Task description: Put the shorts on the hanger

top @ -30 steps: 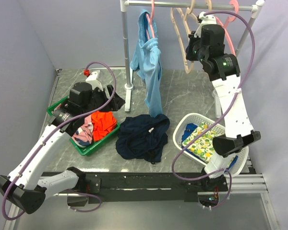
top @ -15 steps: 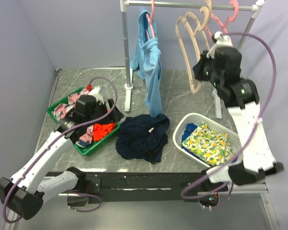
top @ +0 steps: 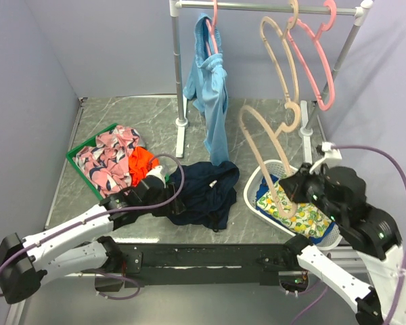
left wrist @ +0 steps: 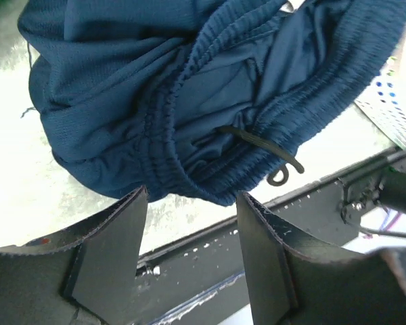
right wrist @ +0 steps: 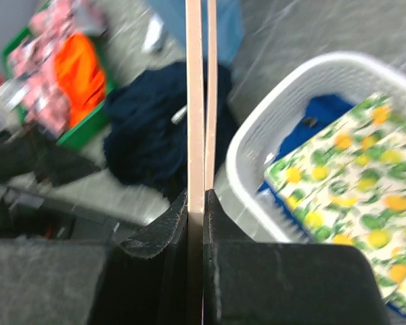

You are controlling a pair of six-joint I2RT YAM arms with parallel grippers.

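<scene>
Your left gripper has its fingers spread apart just beside the shorts, which lie in a heap on the table. Your right gripper pinches the hanger tight above the white basket

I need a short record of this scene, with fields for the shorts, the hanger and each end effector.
shorts: dark navy blue fabric shorts, crumpled on the grey marbled table
hanger: beige thin plastic hanger, off the metal rail, gripped by the right end effector
left end effector: open, close to the shorts, holding nothing
right end effector: shut on the hanger
</scene>
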